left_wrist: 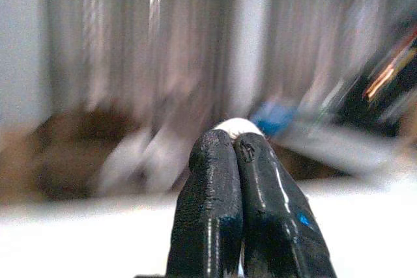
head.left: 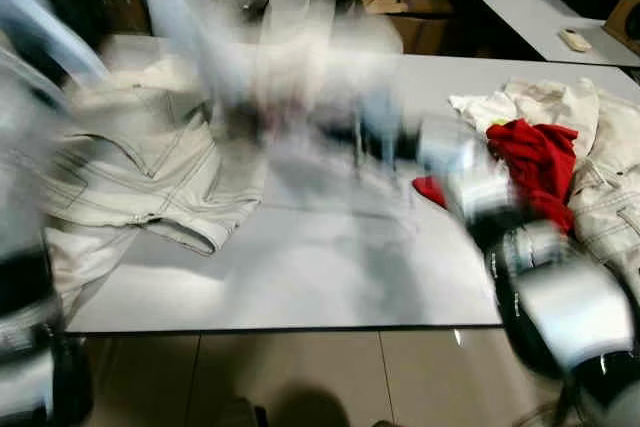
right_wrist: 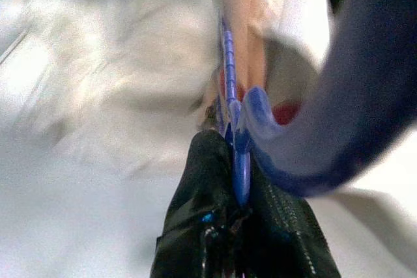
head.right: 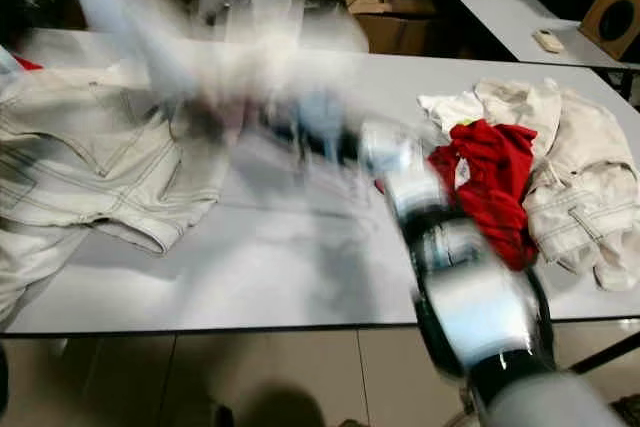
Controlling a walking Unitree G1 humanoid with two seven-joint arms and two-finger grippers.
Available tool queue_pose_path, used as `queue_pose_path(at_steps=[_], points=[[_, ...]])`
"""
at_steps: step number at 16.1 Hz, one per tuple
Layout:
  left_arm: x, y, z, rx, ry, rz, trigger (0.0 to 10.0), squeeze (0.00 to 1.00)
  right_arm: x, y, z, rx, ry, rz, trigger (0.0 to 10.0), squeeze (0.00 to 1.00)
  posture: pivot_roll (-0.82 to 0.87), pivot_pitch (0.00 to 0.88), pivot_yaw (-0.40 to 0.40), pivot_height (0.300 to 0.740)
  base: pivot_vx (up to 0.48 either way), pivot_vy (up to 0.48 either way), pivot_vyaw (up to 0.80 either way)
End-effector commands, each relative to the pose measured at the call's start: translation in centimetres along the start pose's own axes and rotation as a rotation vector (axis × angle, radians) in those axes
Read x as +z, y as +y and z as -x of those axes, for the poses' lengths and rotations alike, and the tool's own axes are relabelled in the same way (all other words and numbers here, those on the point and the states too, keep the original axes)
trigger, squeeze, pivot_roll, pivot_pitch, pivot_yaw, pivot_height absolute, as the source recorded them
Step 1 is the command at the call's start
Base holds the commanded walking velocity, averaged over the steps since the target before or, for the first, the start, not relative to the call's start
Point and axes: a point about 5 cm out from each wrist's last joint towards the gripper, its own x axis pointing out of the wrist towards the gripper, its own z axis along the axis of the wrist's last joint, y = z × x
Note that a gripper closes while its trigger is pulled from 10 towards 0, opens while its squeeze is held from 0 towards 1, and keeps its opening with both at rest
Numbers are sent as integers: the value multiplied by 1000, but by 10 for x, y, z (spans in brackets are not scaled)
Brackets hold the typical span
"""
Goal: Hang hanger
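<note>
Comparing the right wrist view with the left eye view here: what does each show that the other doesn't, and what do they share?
Right wrist view: the right gripper shut on a blue hanger, with pale cloth just beyond.

Left eye view: the white table, a white garment on its left side, a red cloth among pale clothes on its right, and the tiled floor.

Both: the right gripper, and white fabric.

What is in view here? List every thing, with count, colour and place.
Table: one, white, in front of the robot.
Jeans: one pair, cream, on the table's left.
Red cloth: one, on the table's right.
Pale clothes: a heap, cream, beside the red cloth.
Far table: one, white, behind on the right.
Hanger: one, blue, pinched in the right gripper.
Left gripper: black fingers closed on nothing.
</note>
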Motion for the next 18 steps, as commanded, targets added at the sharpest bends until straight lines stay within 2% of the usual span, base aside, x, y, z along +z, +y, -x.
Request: queue_pose_path(at_steps=[1, 2, 3, 4, 5, 7, 8, 9, 10, 11, 12, 14, 15, 16, 17, 18], points=[[-22, -2, -1, 55, 82, -87, 10000, 0, -4, 12, 9, 119, 7, 22, 10000, 0, -29, 0, -29, 740, 0, 0, 0], [-39, 0, 1, 72, 155, -202, 10000, 0, -11, 26, 21, 186, 19, 11, 10000, 0, -36, 0, -22, 740, 0, 0, 0], [-45, 3, 2, 80, 171, -239, 10000, 0, -12, 35, 34, 226, 24, 8, 10000, 0, -45, 0, -11, 740, 0, 0, 0], [-44, 7, 1, 99, 167, -252, 10000, 0, -10, 40, 46, 238, 24, -1, 10000, 0, -47, 0, -5, 740, 0, 0, 0], [-35, 21, -2, 156, 145, -307, 10000, 0, -4, 47, 64, 247, 23, -16, 10000, 0, -48, 0, 4, 740, 0, 0, 0], [-17, 43, -4, 241, 100, -377, 10000, 0, 5, 53, 78, 232, 15, -29, 10000, 0, -54, 0, 21, 740, 0, 0, 0], [-12, 53, -1, 241, 106, -424, 10000, 0, 9, 55, 85, 206, 22, -29, 10000, 0, -55, 0, 28, 740, 0, 0, 0], [-18, 56, 6, 146, 176, -462, 10000, 0, 13, 56, 91, 166, 34, -34, 10000, 0, -56, 0, 30, 740, 0, 0, 0], [-32, 56, 18, 39, 295, -492, 10000, 1000, 16, 56, 96, 128, 53, -36, 10000, 0, -57, 0, 30, 740, 0, 0, 0], [-53, 56, 35, -81, 472, -558, 10000, 1000, 18, 58, 102, 108, 74, -65, 10000, 0, -57, 0, 28, 740, 0, 0, 0], [-66, 60, 52, -134, 602, -582, 10000, 1000, 22, 61, 108, 101, 83, -109, 10000, 0, -58, 0, 25, 740, 0, 0, 0], [-73, 67, 72, -196, 734, -598, 10000, 1000, 28, 64, 115, 76, 81, -151, 10000, 0, -64, 0, 17, 740, 0, 0, 0], [-73, 69, 80, -235, 770, -595, 10000, 1000, 30, 66, 119, 68, 80, -168, 10000, 0, -65, 0, 14, 740, 0, 0, 0], [-71, 71, 98, -330, 845, -579, 10000, 1000, 35, 68, 126, 43, 68, -211, 10000, 0, -62, 0, 6, 740, 0, 0, 0], [-70, 71, 107, -389, 882, -565, 10000, 1000, 37, 69, 130, 27, 60, -230, 10000, 0, -62, 0, 6, 740, 0, 0, 0], [-63, 75, 130, -473, 940, -504, 10000, 1000, 41, 69, 135, -20, 26, -286, 10000, 0, -51, 0, -9, 740, 0, 0, 0]])
